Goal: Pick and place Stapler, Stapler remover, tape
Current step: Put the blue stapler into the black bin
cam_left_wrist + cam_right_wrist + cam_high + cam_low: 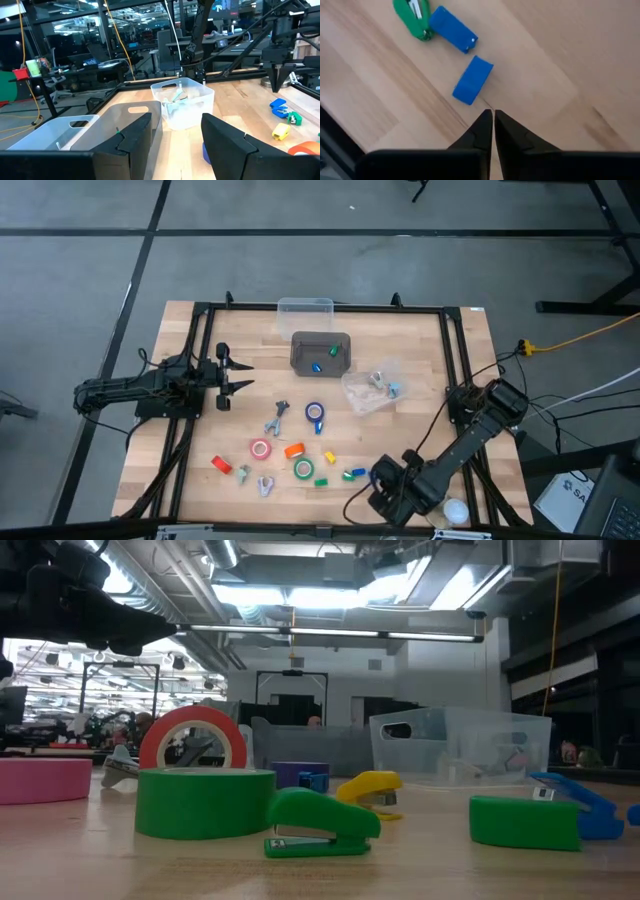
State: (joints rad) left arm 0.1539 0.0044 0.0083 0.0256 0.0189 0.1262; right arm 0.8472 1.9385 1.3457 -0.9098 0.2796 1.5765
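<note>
Small staplers lie on the near part of the wooden table: red [221, 465], yellow [329, 457] and a green and blue pair [352, 474]. Metal stapler removers [278, 420] [265, 485] rest among them. Tape rolls lie flat: blue [315, 412], red-pink [261, 449], green [303, 470]. My right gripper [493, 122] is shut and points down just beside a small blue piece [472, 80], with the blue stapler [452, 30] and green stapler [412, 17] beyond. My left gripper [235, 375] waits open at the table's left, level.
A grey bin [320, 352] holding small blue and green pieces stands at the far middle, with a clear bin [305, 307] behind it at the far edge. A clear plastic bin [370, 390] lies right of centre. A black frame [445, 360] runs around the table.
</note>
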